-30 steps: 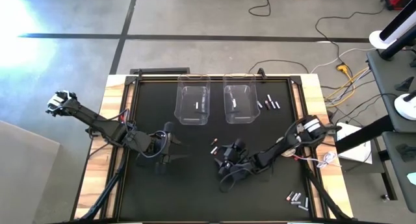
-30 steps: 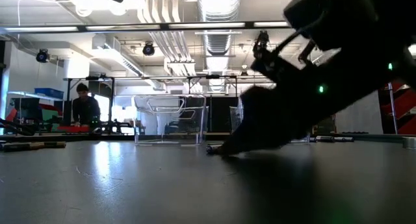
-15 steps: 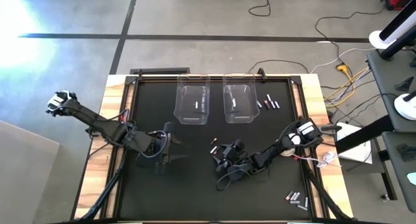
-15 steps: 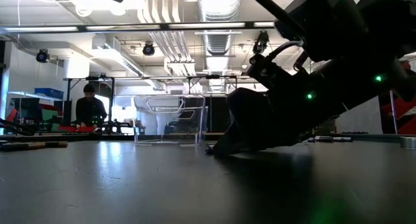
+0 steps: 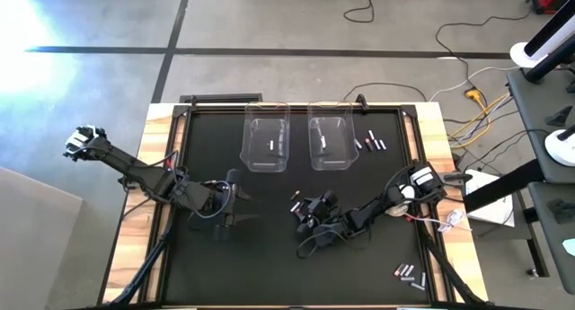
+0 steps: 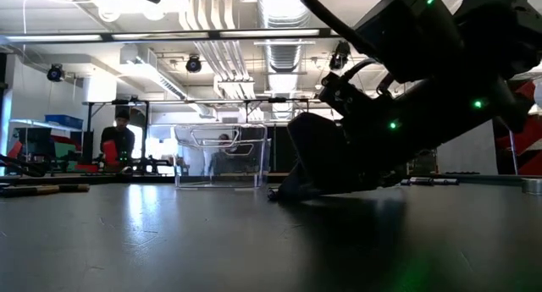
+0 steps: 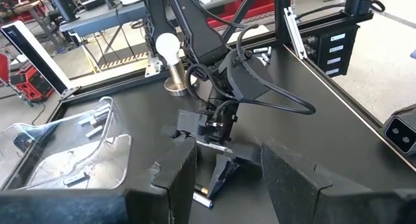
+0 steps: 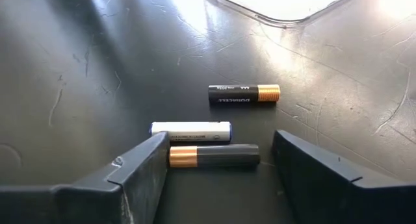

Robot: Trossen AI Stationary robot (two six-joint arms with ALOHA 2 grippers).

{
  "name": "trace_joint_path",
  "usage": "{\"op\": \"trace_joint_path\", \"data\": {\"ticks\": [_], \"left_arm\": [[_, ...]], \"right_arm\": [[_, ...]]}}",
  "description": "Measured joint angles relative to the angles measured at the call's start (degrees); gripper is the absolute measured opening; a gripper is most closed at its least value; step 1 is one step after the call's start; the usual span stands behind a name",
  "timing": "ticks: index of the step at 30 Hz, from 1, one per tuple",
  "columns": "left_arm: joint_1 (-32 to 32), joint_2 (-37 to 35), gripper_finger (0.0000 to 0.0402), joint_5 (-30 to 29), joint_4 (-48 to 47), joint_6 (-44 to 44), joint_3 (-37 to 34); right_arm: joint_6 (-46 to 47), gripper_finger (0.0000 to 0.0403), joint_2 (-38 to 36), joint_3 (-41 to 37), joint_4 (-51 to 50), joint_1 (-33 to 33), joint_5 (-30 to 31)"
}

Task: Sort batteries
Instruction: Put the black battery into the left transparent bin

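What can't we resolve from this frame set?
- High view: right gripper covers the batteries under it; only the wrist views show them.
- Low view: the right arm blocks the second bin.
- High view: battery types by the mat's edge are too small to tell.

Low view: right arm's dark bulk blocks the table centre, so its gripper tips and the batteries under them can't be seen; second clear plastic bin [image 6: 222, 157] mostly hidden behind it. High view: small dark batts by the right gripper [image 5: 301, 213] too tiny to tell type; the silvery-white battery in the left clear bin [image 5: 272, 146] just a speck. Right wrist view: clear bin's rim [image 8: 279, 6] cut off at the edge; both dark fingers [image 8: 130, 172] cropped. Left wrist view: finger [image 7: 179, 178] bases cropped too.
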Motion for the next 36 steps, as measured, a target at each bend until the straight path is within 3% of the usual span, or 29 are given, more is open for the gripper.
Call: {"op": "trace_joint_path", "data": {"ticks": [10,21,36], "left_arm": [[0.0,0.0,0.0152,0.0,0.0,0.0,0.0],[0.0,0.0,0.0152,0.0,0.0,0.1,0.0],[2.0,8.8,0.0152,-9.6,2.3,5.5,-0.6]], "right_arm": [[0.0,0.0234,1.8,-0.1,0.3,0.0,-0.7],[-1.8,0.0227,1.5,-0.1,-0.9,0.1,-3.5],[-12.1,0.0206,-18.0,-0.4,-18.8,0.5,-14.0]]}}
